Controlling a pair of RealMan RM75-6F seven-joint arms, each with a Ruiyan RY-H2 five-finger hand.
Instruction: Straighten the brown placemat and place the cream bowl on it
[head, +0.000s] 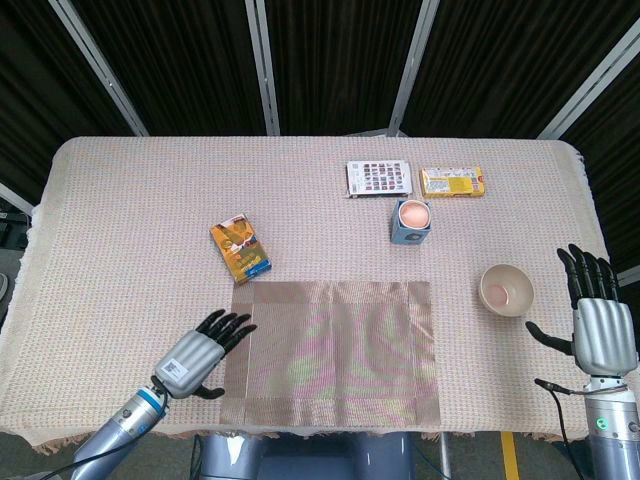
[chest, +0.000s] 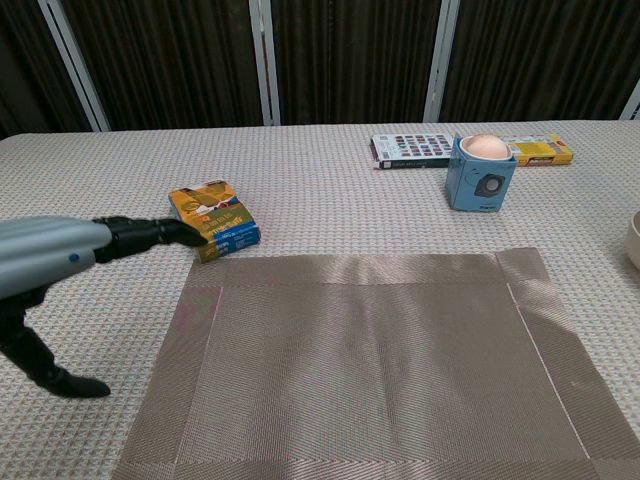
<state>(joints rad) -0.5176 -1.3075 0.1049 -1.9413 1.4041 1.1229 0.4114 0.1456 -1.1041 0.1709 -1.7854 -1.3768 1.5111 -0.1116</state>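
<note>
Orange box (head: 240, 251) touching placemat (head: 330, 350) corner

A table (head: 130, 210) draped in a pale woven cloth carries a scatter of items. A brown placemat (head: 333, 350) lies flat near its front edge, with an orange-and-blue packet (head: 240, 251) just beyond its far left corner. A cream bowl (head: 506, 290) sits on the cloth to the right of the placemat, apart from it. Farther back stand a blue box holding a pinkish ball (head: 412, 221), a patterned flat box (head: 379, 178) and a yellow packet (head: 452, 182).
</note>
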